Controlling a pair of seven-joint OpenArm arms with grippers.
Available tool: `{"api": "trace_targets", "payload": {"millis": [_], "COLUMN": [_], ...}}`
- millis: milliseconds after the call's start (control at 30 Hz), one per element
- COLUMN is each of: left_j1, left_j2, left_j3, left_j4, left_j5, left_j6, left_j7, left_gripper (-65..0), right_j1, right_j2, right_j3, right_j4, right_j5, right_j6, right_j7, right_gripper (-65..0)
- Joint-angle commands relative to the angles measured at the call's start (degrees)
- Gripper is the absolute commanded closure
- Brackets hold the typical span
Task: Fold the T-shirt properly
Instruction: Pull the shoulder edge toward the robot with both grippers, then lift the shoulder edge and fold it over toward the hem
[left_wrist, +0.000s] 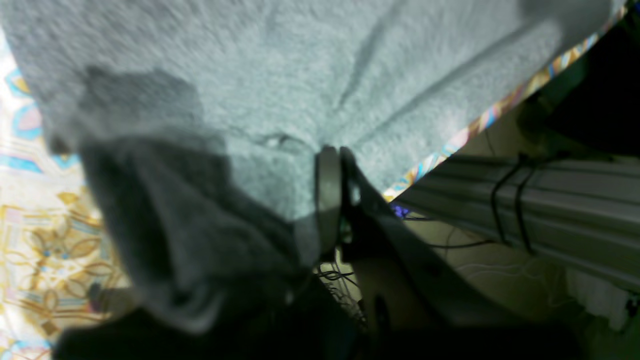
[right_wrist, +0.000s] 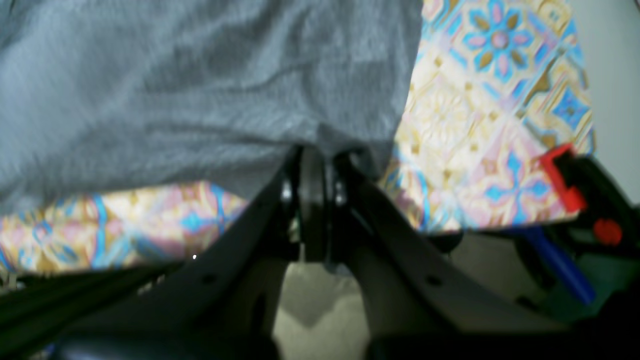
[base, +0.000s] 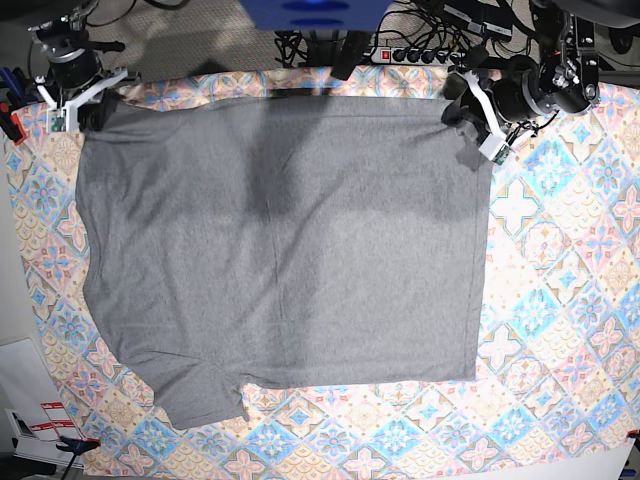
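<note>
Closest to the base camera, along the bottom of the frame, it's just the patterned cloth (base: 560, 400) covering the worktop, with one sleeve of the T-shirt (base: 290, 240) sticking out at lower left. The shirt itself fills the middle of the frame, lying flat on the cloth and looking pretty smooth, only faint creases.

Up at the far edge is where the action is. The right gripper (base: 88, 108) sits at the upper left of the base view, clamped on the shirt's top left corner. Its wrist view shows the jaws pinched together with grey fabric caught between them. The left gripper (base: 468, 118) is at the upper right, closed on the other far corner; its wrist view shows a bunch of fabric gathered right at the tips, with the table edge and some cables (left_wrist: 515, 200) just past it.

Progress-wise I'd say this is early. I can't see a single doubled layer. Both far corners are grabbed, so the setup for a first fold seems done, but all the actual folding is left.
</note>
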Motion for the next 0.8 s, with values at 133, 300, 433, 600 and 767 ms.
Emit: {"api": "trace_targets", "payload": {"millis": [133,300,433,600,767], "left_j1": [-2.33,-6.55,-10.15,-15.25,-20.17], "left_j2": [1.50,1.59,1.59,1.68,1.68], "left_j3": [-3.71,-5.91,-5.82,-5.47,-5.38], "left_j4": [0.90,0.90,0.72,-1.56,-4.64], "left_j5": [-0.10,-0.18,0.08,0.17,0.17], "left_j6": [-0.12,-0.21,-0.12,-0.12,-0.04], "left_j7": [3.96,8.97,10.91,14.51,17.06], "left_gripper": [0.0,0.0,0.0,0.0,0.0], "right_j1": [2.53,6.93,10.80,15.37,20.12], "right_j2": [0.65,0.47,0.47,0.47,0.65], "right_j3": [0.51,0.42,0.42,0.16,0.33], "right_j4": [1.47,1.39,1.39,1.12,0.95], "right_j5": [1.00,-6.65,-12.36,-14.82,-17.81], "right_j6": [-0.29,-0.29,-0.29,-0.29,-0.29], "right_j7": [1.64,1.29,1.20,1.12,-3.54], "right_gripper": [-0.7,-0.7,-0.7,-0.7,-0.7]}}
